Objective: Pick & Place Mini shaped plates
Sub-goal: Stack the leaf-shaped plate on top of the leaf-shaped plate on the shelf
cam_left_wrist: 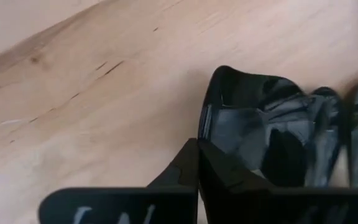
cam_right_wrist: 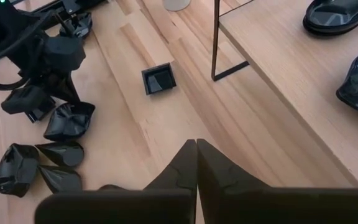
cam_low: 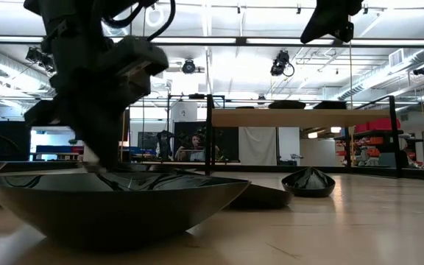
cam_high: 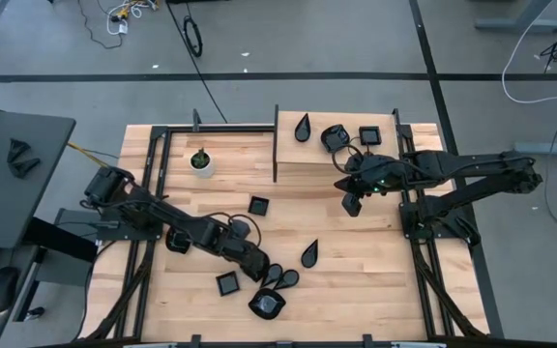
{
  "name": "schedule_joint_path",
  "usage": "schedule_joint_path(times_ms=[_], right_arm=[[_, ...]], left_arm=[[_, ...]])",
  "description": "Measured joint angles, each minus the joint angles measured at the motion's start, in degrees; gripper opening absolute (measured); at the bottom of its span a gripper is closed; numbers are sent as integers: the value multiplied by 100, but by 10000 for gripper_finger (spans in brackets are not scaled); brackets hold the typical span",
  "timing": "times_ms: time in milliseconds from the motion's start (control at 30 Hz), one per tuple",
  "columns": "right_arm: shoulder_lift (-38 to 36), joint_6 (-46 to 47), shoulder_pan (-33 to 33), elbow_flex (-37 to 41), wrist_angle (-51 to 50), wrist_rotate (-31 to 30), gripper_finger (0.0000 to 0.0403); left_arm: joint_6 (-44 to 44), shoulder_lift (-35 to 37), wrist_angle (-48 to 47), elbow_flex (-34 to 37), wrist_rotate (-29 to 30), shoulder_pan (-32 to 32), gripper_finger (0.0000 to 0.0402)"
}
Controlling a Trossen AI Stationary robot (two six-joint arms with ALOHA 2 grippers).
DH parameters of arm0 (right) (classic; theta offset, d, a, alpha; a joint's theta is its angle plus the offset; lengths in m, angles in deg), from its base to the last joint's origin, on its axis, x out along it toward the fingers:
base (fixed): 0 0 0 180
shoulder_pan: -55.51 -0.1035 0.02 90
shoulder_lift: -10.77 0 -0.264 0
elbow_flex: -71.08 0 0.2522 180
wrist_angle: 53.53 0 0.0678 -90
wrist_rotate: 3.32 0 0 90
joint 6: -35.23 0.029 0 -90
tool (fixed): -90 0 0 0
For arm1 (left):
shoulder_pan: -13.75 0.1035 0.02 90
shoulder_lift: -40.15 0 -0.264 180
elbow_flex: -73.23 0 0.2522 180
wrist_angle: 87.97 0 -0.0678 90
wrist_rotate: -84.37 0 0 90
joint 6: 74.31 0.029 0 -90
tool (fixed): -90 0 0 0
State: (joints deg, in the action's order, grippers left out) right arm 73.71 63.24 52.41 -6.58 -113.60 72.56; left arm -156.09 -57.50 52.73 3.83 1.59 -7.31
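Several glossy black mini plates lie flat on the wooden table: a cluster, a rounded one, squares and a teardrop. Three more sit on the raised platform. My left gripper is shut and low over the cluster, its fingertips right at the rim of a rounded dish. My right gripper is shut and empty, and hovers high beside the platform's near edge. My left gripper comes down from above with shut fingers at the near rim of the rounded dish, which lies on the table. I cannot tell whether the fingertips touch the rim.
A small white pot with a green plant stands at the table's far left. A black metal frame post edges the raised platform. Bare wood lies between the cluster and the platform. In the low view one dish fills the foreground.
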Motion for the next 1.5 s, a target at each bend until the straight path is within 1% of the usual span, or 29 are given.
schedule_joint_path(times_ms=[167, 300, 433, 567, 633, 733, 833, 933, 1000, 1100, 1233, 1333, 1500], right_arm=[[-2, 46, -1, 229, 26, 16, 5], [-2, 335, 1, 383, 28, 110, 11], [-2, 392, 1, 389, 66, 552, 36], [-2, 298, -54, 391, 293, 1083, 77], [-4, 299, -146, 464, 684, 1143, 100], [2, 523, -238, 755, 1591, 1208, 133], [144, 816, -239, 1011, 2598, 1225, 163], [380, 982, -183, 1077, 3108, 1224, 184], [604, 1012, -148, 1071, 3154, 1220, 190], [983, 952, -123, 1076, 3184, 1209, 191], [1293, 899, -121, 1078, 3339, 1206, 177], [1386, 882, -121, 1078, 3376, 1207, 155], [1381, 766, -121, 1078, 3447, 1205, 102]], left_arm=[[32, 267, 114, -59, 27, 204, 3], [412, 340, 78, -467, 67, 487, 2], [925, 340, 55, -1024, 198, 812, 2], [1363, 340, -5, -1494, 306, 1128, 1], [1643, 342, -2, -1696, 417, 1242, 1], [1958, 342, -9, -1898, 544, 1384, 1], [2195, 342, -9, -2028, 544, 1481, 1], [2291, 344, 7, -2074, 543, 1530, 1], [2296, 344, -5, -2070, 523, 1545, 1], [2311, 344, 11, -2070, 499, 1544, 1], [2308, 344, 5, -2070, 497, 1537, 2], [2302, 344, 9, -2069, 482, 1539, 2], [2288, 344, 12, -2065, 477, 1537, 3]])
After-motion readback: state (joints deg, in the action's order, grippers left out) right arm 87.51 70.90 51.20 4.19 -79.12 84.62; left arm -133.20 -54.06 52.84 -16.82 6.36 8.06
